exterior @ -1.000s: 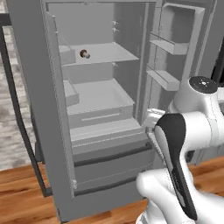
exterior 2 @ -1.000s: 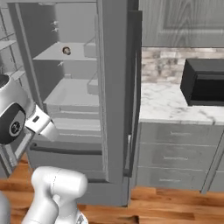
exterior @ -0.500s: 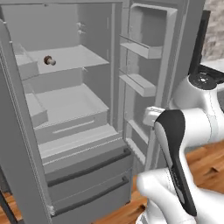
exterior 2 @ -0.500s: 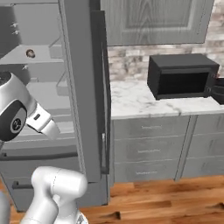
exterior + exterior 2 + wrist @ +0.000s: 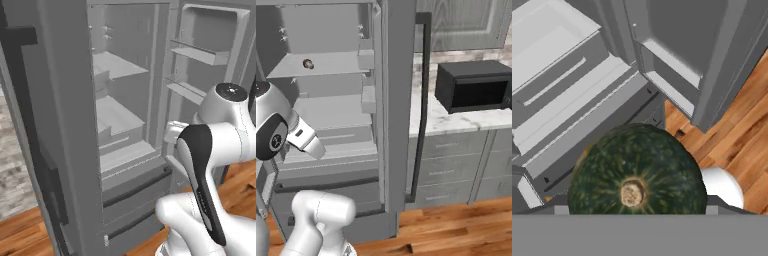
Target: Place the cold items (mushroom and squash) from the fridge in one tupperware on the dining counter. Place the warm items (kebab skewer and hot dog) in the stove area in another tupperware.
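The squash is dark green with a pale stem. It sits at the bottom middle of the hand view, close against the camera, and hangs over the fridge's lower drawers and the wood floor. My gripper's fingers are hidden behind it, and the jaws stand wide around it. The mushroom is a small brown round thing lying on the upper shelf of the open fridge. My arm's dark elbow rises in front of the fridge.
The fridge's left door stands open close by, and its right door swings out toward the counter. A black microwave sits on the marble counter above grey drawers. Wood floor lies below.
The whole picture has shifted, so the base has moved. The fridge slides left and looms closer. The microwave and counter come further into the right base view.
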